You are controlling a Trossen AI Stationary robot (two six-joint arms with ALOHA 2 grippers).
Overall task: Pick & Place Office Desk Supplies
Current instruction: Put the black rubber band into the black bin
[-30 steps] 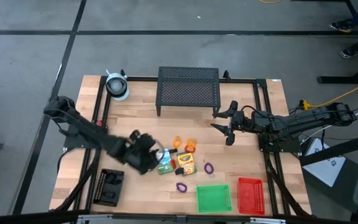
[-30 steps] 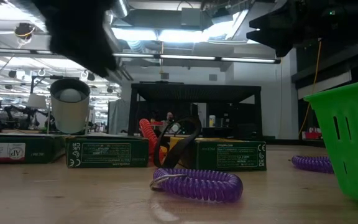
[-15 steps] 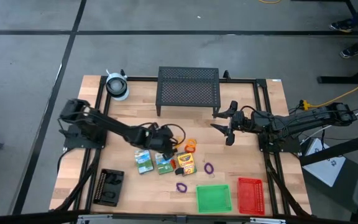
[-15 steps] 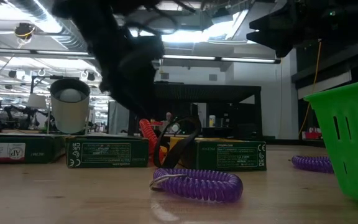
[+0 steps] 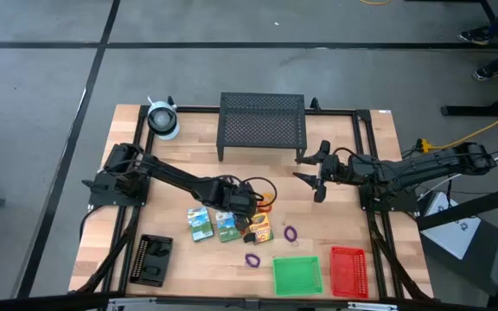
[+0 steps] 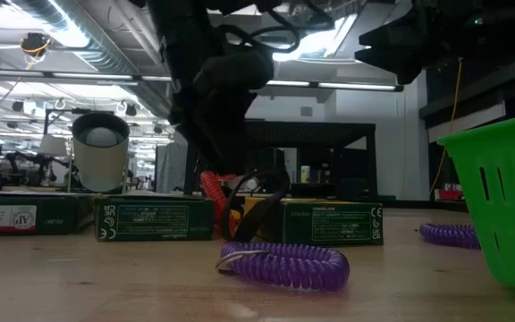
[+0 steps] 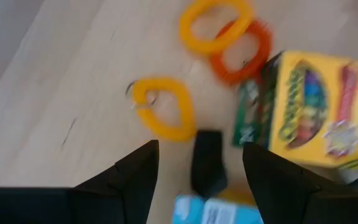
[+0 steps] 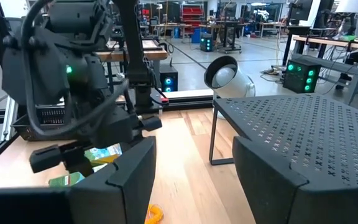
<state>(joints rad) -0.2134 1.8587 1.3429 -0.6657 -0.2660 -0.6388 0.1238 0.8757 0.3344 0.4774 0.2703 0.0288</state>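
Left wrist view | your left jaws apart over black bit beside crayon box | right jaws apart, right of it

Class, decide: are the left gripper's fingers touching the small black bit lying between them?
Apart. The left wrist view shows the open left gripper with bare wood on both sides of the small black bit, between it and each of the fingers.
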